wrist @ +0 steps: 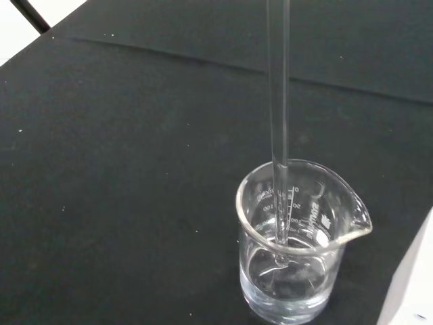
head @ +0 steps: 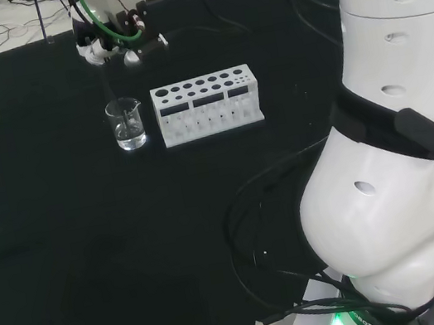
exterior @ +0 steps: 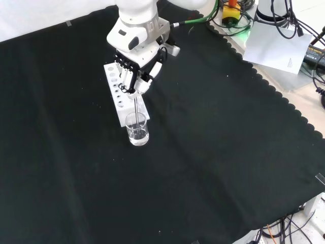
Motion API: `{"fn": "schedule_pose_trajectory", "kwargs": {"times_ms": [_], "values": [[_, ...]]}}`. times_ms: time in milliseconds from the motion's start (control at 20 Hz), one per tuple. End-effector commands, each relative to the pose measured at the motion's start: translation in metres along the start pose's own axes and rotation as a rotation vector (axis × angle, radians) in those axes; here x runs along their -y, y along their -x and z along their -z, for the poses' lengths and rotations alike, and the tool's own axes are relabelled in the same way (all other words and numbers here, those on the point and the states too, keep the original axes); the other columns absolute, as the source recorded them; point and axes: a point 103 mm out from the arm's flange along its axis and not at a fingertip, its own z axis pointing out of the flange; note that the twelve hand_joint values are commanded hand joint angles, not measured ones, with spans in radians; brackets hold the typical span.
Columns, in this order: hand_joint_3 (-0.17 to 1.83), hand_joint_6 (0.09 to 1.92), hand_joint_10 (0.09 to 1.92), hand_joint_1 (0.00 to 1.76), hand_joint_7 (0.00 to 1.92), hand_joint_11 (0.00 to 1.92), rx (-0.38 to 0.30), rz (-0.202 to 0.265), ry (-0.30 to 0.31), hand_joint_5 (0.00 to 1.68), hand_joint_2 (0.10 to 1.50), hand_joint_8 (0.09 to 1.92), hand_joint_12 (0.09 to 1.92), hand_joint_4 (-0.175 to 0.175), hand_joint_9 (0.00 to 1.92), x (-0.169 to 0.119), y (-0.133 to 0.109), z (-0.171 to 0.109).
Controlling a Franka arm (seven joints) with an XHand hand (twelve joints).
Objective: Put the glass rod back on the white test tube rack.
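Hand (exterior: 136, 71) pinches the rod (exterior: 137, 109) near its top, fingers curled; the rod stands upright with its lower end in the beaker's (exterior: 137, 129) water, just beside the rack (exterior: 118, 91).

Risks: rod tip catching the beaker rim on lift and tipping it; drips on the surface (exterior: 213, 152); missing a rack hole.

Wrist view shows the tip submerged; front view shows the grasp.

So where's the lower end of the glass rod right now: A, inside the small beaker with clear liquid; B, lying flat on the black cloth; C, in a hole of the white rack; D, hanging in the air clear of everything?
A: in the wrist view the glass rod runs down into the beaker, its tip in the clear liquid, while the hand holds its top.
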Motion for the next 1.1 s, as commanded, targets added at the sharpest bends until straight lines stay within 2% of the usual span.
{"fn": "schedule_pose_trajectory", "kwargs": {"times_ms": [50,300,750,1100], "values": [[-0.17,0.59,0.87,1.30,1.19,1.64,0.006,-0.009,0.001,1.10,1.13,0.98,0.78,-0.175,1.64,0.003,0.005,0.002],[-0.17,0.59,0.87,1.30,1.19,1.64,-0.006,-0.012,0.022,1.10,1.13,0.98,0.78,-0.175,1.64,0.010,0.004,0.012],[-0.17,0.59,0.87,1.30,1.19,1.64,-0.003,-0.021,0.062,1.10,1.13,0.98,0.78,-0.175,1.64,0.034,0.007,0.052],[-0.17,0.59,0.87,1.30,1.19,1.64,0.025,-0.078,0.089,1.10,1.13,0.98,0.78,-0.175,1.64,0.058,0.023,0.085]]}}
